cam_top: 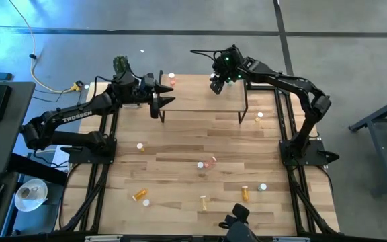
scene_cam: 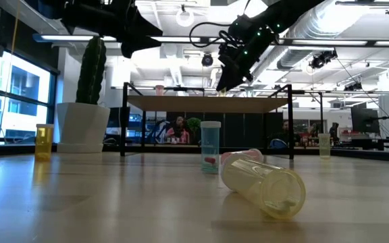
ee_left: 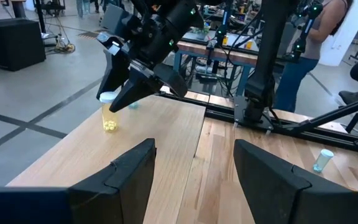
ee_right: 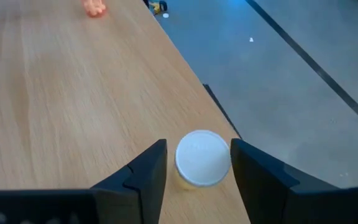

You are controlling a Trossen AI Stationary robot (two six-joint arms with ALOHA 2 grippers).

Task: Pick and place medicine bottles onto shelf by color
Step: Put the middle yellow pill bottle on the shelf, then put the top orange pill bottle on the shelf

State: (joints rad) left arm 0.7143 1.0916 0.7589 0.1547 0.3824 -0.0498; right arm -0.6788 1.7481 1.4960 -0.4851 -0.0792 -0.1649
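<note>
The shelf (cam_top: pixel 200 101) stands at the table's far side. A yellow medicine bottle (ee_left: pixel 109 117) with a white cap (ee_right: pixel 202 158) stands upright on its base near the shelf's far edge. My right gripper (ee_right: pixel 197 171) is open and slants down over it, one finger on either side of the cap, not gripping it. A pink bottle (cam_top: pixel 172 81) stands at the shelf's far left corner. My left gripper (ee_left: pixel 194 180) hangs open and empty over the shelf's left end (cam_top: pixel 161 101).
Several loose bottles lie scattered over the tabletop, among them a pink one (cam_top: pixel 212 160), an orange one (cam_top: pixel 140 195) and one by the shelf's right leg (cam_top: pixel 259 115). A cactus pot (scene_cam: pixel 86 125) stands at the far left. People stand in the room behind.
</note>
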